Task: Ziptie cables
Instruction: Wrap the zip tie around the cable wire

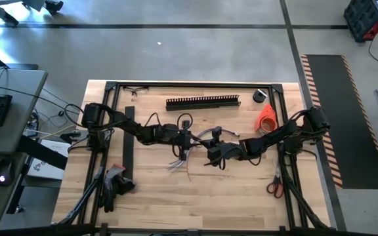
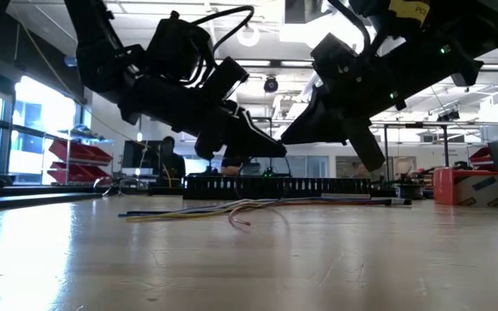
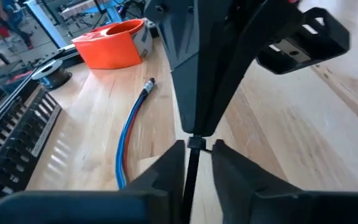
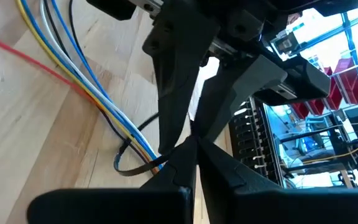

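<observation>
Where the two grippers meet tip to tip above mid-table, the left gripper [image 3: 194, 163] has its fingers nearly together on a thin black strap [image 3: 191, 177], seemingly a ziptie; the right gripper [image 4: 188, 158] is closed, pinching the same strap. Cables [image 1: 179, 162] lie on the wood just below and toward the front edge, their length running roughly across the table, nearer the left arm. An orange holder [image 1: 266, 118] stands right; contents unseen.
</observation>
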Motion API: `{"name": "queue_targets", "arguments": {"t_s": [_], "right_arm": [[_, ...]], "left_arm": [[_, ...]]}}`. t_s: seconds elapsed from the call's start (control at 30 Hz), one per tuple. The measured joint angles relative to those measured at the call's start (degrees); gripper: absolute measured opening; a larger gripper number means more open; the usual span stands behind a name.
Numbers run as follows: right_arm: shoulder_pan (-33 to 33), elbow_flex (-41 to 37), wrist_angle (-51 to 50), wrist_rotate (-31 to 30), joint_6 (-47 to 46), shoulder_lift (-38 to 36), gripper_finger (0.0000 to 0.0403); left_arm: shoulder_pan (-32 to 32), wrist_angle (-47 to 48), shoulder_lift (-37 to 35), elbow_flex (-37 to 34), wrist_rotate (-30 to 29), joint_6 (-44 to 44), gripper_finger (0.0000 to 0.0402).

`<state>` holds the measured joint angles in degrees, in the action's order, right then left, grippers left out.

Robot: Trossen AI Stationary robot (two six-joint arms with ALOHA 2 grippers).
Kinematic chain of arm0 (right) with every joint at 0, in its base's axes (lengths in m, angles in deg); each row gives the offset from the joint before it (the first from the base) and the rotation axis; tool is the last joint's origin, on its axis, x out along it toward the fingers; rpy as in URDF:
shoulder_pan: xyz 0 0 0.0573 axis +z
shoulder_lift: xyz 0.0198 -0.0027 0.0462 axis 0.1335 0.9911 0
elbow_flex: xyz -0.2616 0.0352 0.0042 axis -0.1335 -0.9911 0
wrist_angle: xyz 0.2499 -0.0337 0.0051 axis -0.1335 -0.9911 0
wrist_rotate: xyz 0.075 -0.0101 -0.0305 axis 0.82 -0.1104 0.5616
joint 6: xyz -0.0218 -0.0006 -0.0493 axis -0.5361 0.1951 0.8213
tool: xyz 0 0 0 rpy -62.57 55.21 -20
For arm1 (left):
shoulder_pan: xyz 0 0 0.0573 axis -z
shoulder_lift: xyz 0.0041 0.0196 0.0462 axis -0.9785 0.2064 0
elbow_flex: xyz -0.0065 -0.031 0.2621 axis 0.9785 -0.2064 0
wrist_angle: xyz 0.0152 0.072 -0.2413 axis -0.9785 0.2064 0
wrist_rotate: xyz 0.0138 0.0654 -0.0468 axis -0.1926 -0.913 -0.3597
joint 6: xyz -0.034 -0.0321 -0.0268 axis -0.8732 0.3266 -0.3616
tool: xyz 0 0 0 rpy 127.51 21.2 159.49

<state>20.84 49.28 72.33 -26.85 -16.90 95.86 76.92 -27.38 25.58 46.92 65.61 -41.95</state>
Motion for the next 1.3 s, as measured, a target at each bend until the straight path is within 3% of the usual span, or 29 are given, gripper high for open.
{"name": "queue_targets", "arguments": {"t_s": [0.2,0.57,0.67,0.83,1.0,1.3], "right_arm": [[0.02,0.0,-0.39,-0.08,-0.12,0.0,0.0],[0.0,0.07,-3.17,-1.47,-9.22,-0.08,0.0003],[-0.02,0.09,-4.17,-2.06,-12.71,-0.12,0.0027],[-0.02,-0.04,-10.26,-2.68,-20.63,-2.37,0.0104],[-1.18,-0.04,-15.52,2.32,-28.35,-3.45,0.016],[-1.4,-0.04,-11.51,0.03,-29.38,-3.65,0.0154]], "left_arm": [[-0.02,-0.63,0.0,-0.01,1.01,-0.65,0.0007],[-0.83,-0.21,0.02,0.82,1.46,0.85,0.0001],[-1.97,0.37,0.02,1.29,3.39,1.39,0.0001],[-3.34,1.42,-0.11,2.42,5.44,1.77,0.0],[-3.75,1.88,-0.11,2.48,6.02,3.48,0.0],[-4.09,4.16,-0.11,2.46,6.04,4.42,0.0]]}}
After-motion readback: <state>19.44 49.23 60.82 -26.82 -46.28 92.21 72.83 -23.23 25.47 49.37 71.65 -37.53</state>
